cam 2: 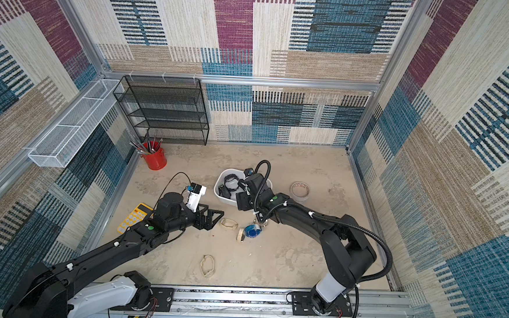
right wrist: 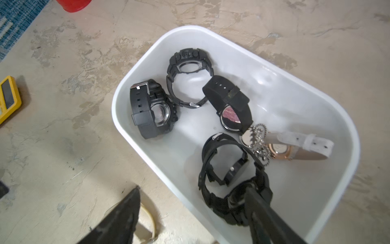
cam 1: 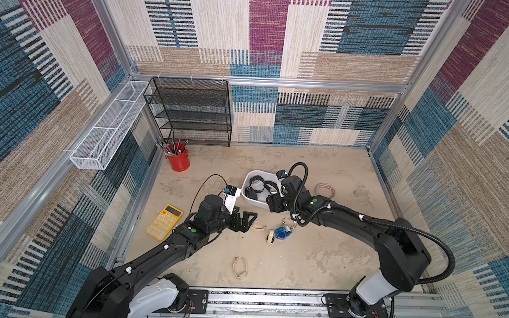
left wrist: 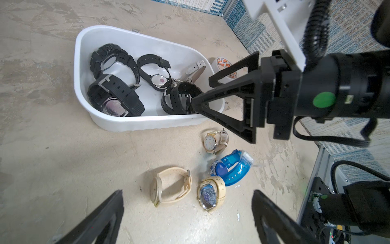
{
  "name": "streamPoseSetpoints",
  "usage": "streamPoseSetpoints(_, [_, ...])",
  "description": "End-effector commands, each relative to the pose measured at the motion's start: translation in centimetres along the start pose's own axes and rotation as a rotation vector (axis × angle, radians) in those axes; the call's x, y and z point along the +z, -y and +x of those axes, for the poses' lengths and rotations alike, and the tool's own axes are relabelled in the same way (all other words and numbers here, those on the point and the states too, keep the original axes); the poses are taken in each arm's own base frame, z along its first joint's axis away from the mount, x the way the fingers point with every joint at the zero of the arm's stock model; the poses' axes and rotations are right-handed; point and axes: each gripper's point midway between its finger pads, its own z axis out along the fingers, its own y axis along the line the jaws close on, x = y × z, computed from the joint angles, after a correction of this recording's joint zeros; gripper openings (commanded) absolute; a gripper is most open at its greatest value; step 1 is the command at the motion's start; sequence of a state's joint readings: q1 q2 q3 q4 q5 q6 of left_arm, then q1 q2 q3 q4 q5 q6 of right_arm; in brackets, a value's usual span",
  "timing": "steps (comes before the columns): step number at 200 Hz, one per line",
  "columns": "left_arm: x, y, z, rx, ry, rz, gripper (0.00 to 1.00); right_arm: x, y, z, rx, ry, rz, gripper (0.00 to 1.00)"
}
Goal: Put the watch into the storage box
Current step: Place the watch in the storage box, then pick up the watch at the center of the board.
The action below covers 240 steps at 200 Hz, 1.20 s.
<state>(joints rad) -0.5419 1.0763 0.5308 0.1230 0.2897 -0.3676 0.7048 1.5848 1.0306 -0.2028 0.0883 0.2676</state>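
Right wrist view shows the box (right wrist: 295,95) with the right gripper (right wrist: 192,188) spread over its rim, one finger (right wrist: 263,211) at the black watch (right wrist: 213,200) lying inside, so the drop looks done. The left gripper (left wrist: 187,191) hangs spread near the tan watch (left wrist: 156,188) on the table (left wrist: 63,147), likely next: descend and pinch its strap.

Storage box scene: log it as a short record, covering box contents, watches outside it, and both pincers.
storage box: holds five black watches, one white-strapped watch, one silver chain-band watch
outside box: blue watch, three beige or cream watches beside it
right pincer: open, one finger in box beside the nearest black watch
left pincer: open, empty, above the table
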Motion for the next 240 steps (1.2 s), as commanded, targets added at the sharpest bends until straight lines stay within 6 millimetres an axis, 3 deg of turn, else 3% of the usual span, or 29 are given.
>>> streamPoseSetpoints(1, [-0.3, -0.3, -0.3, -0.015, 0.021, -0.019, 0.96, -1.9, 0.1, -1.6, 0.037, 0.097, -0.011, 0.89])
streamPoseSetpoints(25, [-0.4, -0.4, -0.4, -0.018, 0.028, -0.028, 0.96, -4.3, 0.0, -1.4, 0.044, 0.165, -0.057, 1.00])
streamPoseSetpoints(60, [-0.1, -0.5, -0.3, -0.029, 0.017, -0.034, 0.96, -7.7, 0.3, -1.0, 0.066, 0.269, -0.100, 1.00])
streamPoseSetpoints(90, [-0.4, -0.8, 0.4, -0.057, -0.021, -0.054, 0.95, -9.1, 0.8, -1.0, 0.085, 0.308, -0.096, 1.00])
streamPoseSetpoints(183, [-6.4, -1.9, 6.4, -0.240, -0.287, -0.260, 0.79, -9.9, 0.2, -1.5, 0.056, 0.320, -0.122, 1.00])
streamPoseSetpoints(240, [-7.6, -2.3, 12.5, -0.331, -0.388, -0.312, 0.68, -8.9, 0.0, -1.0, 0.056, 0.297, -0.128, 1.00])
